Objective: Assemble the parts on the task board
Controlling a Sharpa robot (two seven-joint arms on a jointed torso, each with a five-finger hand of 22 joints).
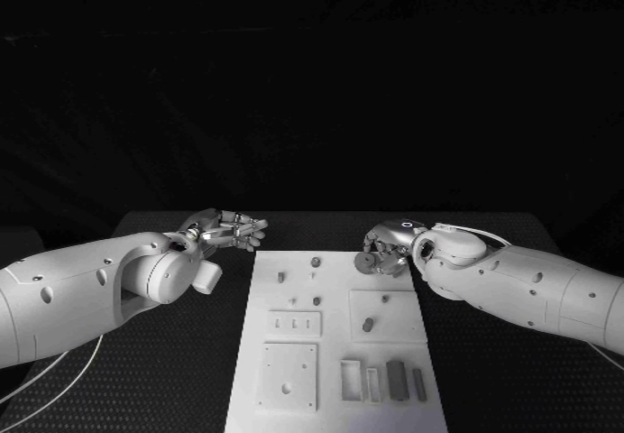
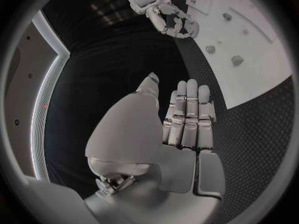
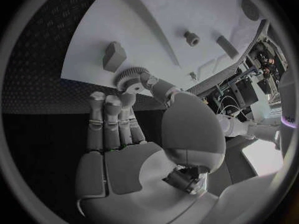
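Observation:
The white task board (image 1: 335, 361) lies in the middle of the table. My right hand (image 1: 390, 245) hovers over the board's far right corner and pinches a small toothed gear (image 1: 368, 262) between thumb and finger; the gear (image 3: 129, 78) hangs just above the board (image 3: 156, 15). My left hand (image 1: 229, 229) floats off the board's far left corner with its fingers (image 2: 187, 114) extended and close together, holding nothing. Small dark pegs (image 1: 315, 262) (image 1: 367, 324) stand on the board. A block part (image 3: 114, 56) sits close to the gear.
Rectangular parts (image 1: 397, 377) lie in a row near the board's front edge, beside two raised white plates (image 1: 289, 374). The board (image 2: 249, 50) carries small pieces (image 2: 237, 60) near the right hand (image 2: 171, 17). Black textured table (image 1: 169, 361) surrounds the board.

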